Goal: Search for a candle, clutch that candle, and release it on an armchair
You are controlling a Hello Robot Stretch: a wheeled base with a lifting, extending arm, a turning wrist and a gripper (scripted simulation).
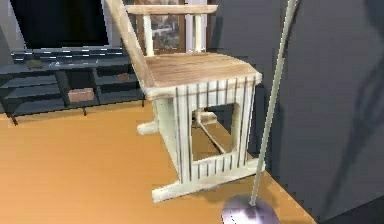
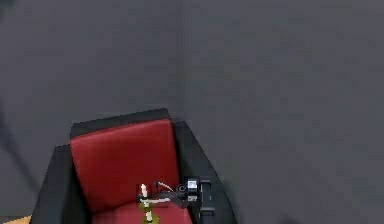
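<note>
A padded red armchair with a dark, boxy frame sat at six o'clock in the arm side view. A small white candle on a greenish base stood above its seat, at nine o'clock from the thin fingers. Whether they held it could not be told. Ahead stood a pale slatted wooden chair.

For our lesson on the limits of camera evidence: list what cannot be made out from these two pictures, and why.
- Arm side view: whether the gripper holds the small pale thing; the seat of the armchair lies behind both.
- Arm side view: the armchair's front, cut off by the bottom edge.
- Forward view: the top of the floor lamp, cut off by the top edge.
</note>
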